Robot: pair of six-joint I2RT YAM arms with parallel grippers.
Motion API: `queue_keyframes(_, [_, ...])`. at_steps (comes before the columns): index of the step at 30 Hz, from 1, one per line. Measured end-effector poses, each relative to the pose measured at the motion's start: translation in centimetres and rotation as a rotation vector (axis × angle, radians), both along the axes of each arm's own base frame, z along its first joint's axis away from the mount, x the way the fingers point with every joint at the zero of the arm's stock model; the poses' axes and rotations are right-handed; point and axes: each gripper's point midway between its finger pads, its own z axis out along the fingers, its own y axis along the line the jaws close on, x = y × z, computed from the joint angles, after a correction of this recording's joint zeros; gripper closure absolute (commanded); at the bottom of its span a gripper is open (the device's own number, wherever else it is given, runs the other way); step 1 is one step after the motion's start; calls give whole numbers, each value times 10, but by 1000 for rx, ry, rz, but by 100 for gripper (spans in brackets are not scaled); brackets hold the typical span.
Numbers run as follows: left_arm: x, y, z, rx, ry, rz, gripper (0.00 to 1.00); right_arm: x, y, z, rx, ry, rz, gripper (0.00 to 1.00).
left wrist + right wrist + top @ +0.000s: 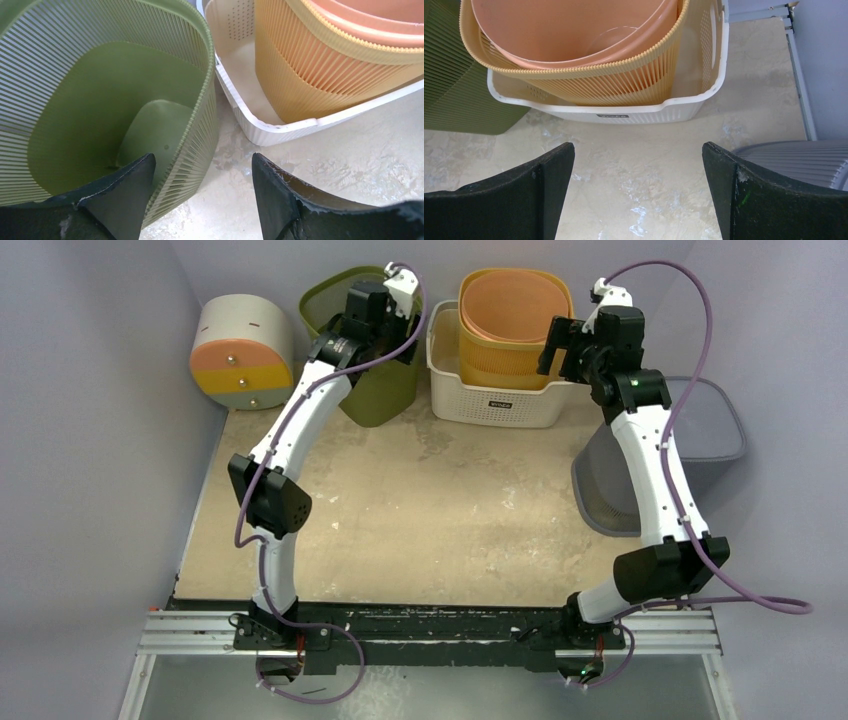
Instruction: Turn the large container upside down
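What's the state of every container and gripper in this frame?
green bin: upright, empty
white basket: upright, holding yellow bin
yellow bin: upright, peach bin nested inside
grey bin: upright
drawer unit: drawers shut
left gripper: open, over green bin's rim
right gripper: open, empty

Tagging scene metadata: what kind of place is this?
Probably a robot lab cell: grey walls around the table, an aluminium mounting rail at its near edge, green bin and white basket staged.
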Motion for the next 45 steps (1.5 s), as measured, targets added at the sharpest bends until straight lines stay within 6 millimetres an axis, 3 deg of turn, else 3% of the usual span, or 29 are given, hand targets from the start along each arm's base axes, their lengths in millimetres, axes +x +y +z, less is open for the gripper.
queue_keyframes(9, [10, 9, 9, 28, -56, 6, 32, -2, 0, -9, -3, 27, 0, 0])
queue_keyframes(17, [15, 35, -32, 80, 34, 38, 44, -3, 0, -13, -5, 37, 0, 0])
queue_keyframes(22, [16, 39, -37, 89, 43, 33, 61, -4, -1, -24, -8, 64, -1, 0])
queue_keyframes(24, [14, 36, -37, 84, 48, 13, 80, -5, -1, -29, -9, 74, -2, 0])
queue_keyframes(27, [9, 30, -38, 66, 59, -8, 99, -5, -2, -34, -13, 86, -5, 0])
queue_keyframes(34, [0, 44, -38, 50, 102, 48, 100, -6, -2, -40, -15, 99, -8, 0])
queue_keyframes(38, [-11, 42, -35, 5, 140, 68, 100, -6, -2, -40, -16, 98, -8, 0])
queue_keyframes(41, [-22, 38, -32, -29, 171, 80, 100, -6, -5, -40, -24, 97, -22, 0])
queue_keyframes(45, [-45, 12, -24, -91, 208, 57, 100, -6, -8, -39, -32, 96, -34, 0])
